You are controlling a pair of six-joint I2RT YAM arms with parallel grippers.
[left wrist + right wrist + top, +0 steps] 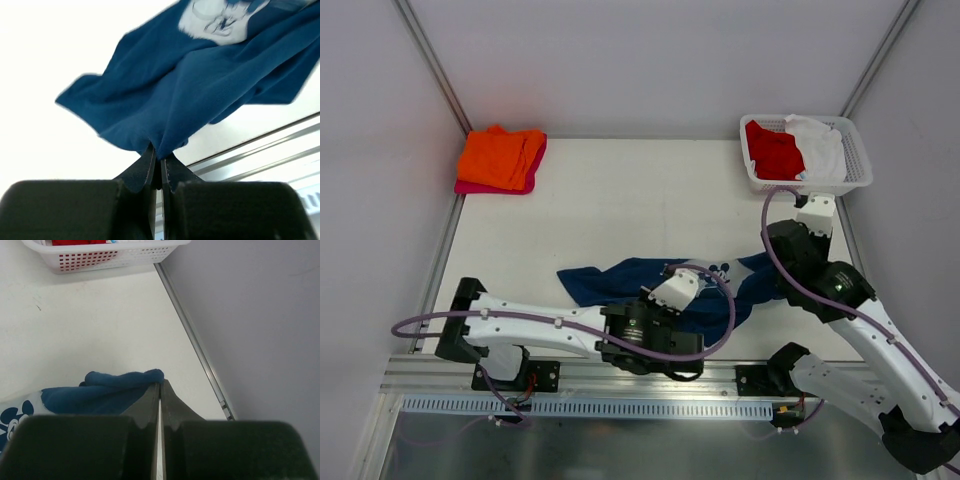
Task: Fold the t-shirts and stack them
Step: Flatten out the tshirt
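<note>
A navy blue t-shirt (620,280) with a white cartoon print lies crumpled and stretched across the front of the table. My left gripper (160,156) is shut on a bunched fold of the navy t-shirt (200,90), which rises from its tips. My right gripper (160,383) is shut on a rolled edge of the navy t-shirt (100,390) at the cloth's right end, near the table's right rail. In the top view the left gripper (688,280) sits mid-shirt and the right gripper (772,268) at its right end. An orange t-shirt (500,155) lies on a magenta-pink one (532,178) at the back left.
A white lattice basket (855,165) at the back right corner holds a red t-shirt (772,150) and a white t-shirt (820,145). Grey walls enclose the table, and a metal rail (195,345) runs along its right edge. Bare white tabletop (640,200) lies between stack and basket.
</note>
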